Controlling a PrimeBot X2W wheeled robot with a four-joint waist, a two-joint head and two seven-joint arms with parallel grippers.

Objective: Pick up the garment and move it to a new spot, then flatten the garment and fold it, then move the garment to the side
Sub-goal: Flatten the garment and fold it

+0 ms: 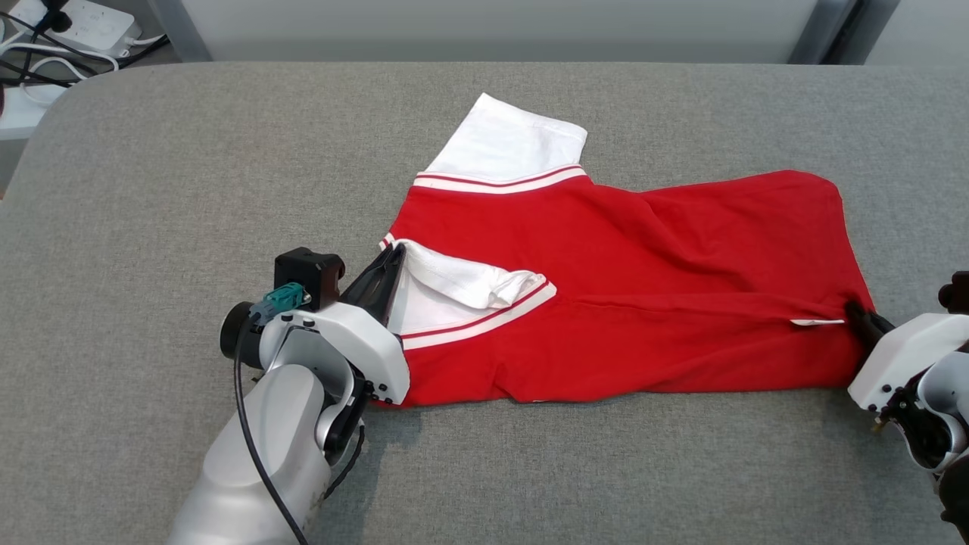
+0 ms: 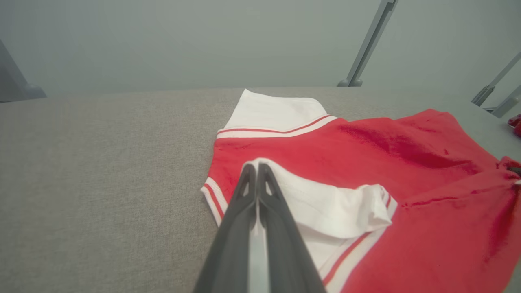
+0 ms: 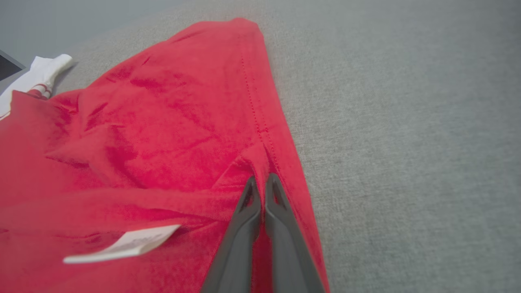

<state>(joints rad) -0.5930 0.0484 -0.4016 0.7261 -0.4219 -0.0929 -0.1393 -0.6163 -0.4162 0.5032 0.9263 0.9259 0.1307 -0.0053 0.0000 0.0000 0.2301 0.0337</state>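
Table [image 1: 151,166], grey cloth top. Garment [image 1: 643,250], red with white sleeves, lies mid-table, its long axis running 9 to 3 o'clock, still creased. Left gripper [image 1: 394,261] closed, pinching white cloth at the 9 o'clock end. Right gripper [image 1: 857,312] closed on the red hem at 3 o'clock, beside a white label [image 1: 817,322]. Likely mid-fold. Next move: both grippers open, cloth let go.

A lab, by its padded table [image 1: 151,189] and power strip [image 1: 91,26].
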